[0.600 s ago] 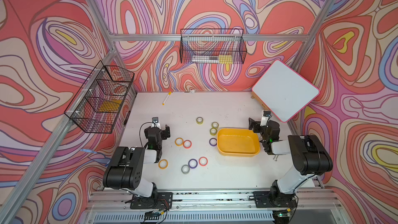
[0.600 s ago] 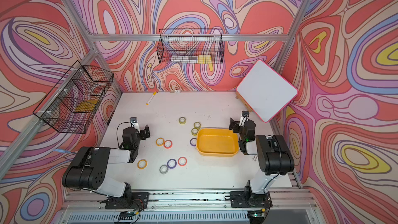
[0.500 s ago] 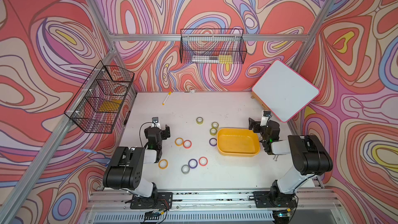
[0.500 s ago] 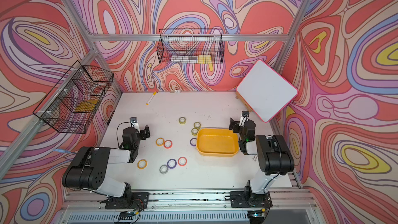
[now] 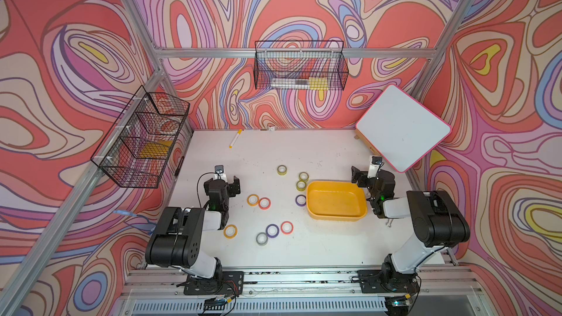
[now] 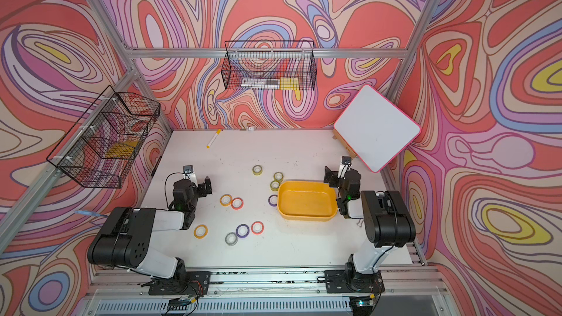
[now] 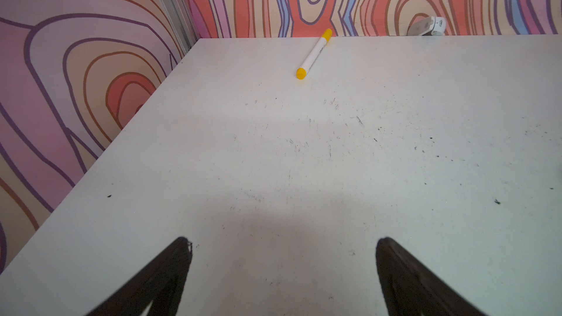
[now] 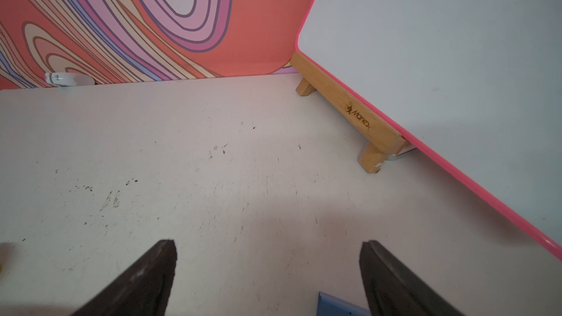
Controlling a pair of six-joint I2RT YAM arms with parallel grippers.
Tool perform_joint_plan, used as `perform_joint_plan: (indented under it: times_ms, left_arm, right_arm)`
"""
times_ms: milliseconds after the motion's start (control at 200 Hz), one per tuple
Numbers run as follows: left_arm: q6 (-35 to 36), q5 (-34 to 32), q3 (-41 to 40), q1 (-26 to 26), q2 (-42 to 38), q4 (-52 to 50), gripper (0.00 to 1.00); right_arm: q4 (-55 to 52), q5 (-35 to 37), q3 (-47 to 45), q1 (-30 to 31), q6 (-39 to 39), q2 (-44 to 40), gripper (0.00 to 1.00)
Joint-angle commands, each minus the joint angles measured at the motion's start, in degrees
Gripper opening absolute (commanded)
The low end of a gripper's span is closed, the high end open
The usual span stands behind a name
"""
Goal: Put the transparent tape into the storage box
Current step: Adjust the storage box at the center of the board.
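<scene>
left pincer (image 7: 282, 242): wide, above white table (image 7: 304, 162) | right pincer (image 8: 267, 243): wide, near shallow yellow-orange plastic storage box (image 5: 334, 217)

The storage box (image 6: 304, 216) rests on the white surface (image 6: 304, 247), between scattered tape rolls (image 6: 242, 230) and the right end effector (image 6: 336, 180).

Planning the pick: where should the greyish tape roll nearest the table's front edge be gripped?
On the greyish tape roll, probably pinch the ring wall, one jaw in the hole, one outside, from straight above: it lies flat, hole up. Take the side away from the purple roll beside it.
</scene>
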Motion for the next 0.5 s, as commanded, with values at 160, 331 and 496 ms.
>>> perform_joint_plan:
  times_ms: [160, 331, 496]
  left_arm:
    - [1.5, -4.0, 7.4, -2.0, -11.3, -18.8, 0.99]
    - [-7.3, -3.0, 16.9, -3.7, -18.3, -35.8, 0.98]
    - [-11.3, 1.2, 26.2, -7.9, -18.0, -50.4, 0.94]
  right_arm:
    - [-15.5, 1.2, 4.7, 0.0, 0.3, -9.7, 0.88]
    - [-29.9, 1.8, 9.8, 0.4, 5.1, -16.5, 0.81]
    - [-45.9, -0.4, 16.0, 1.5, 7.4, -19.7, 0.77]
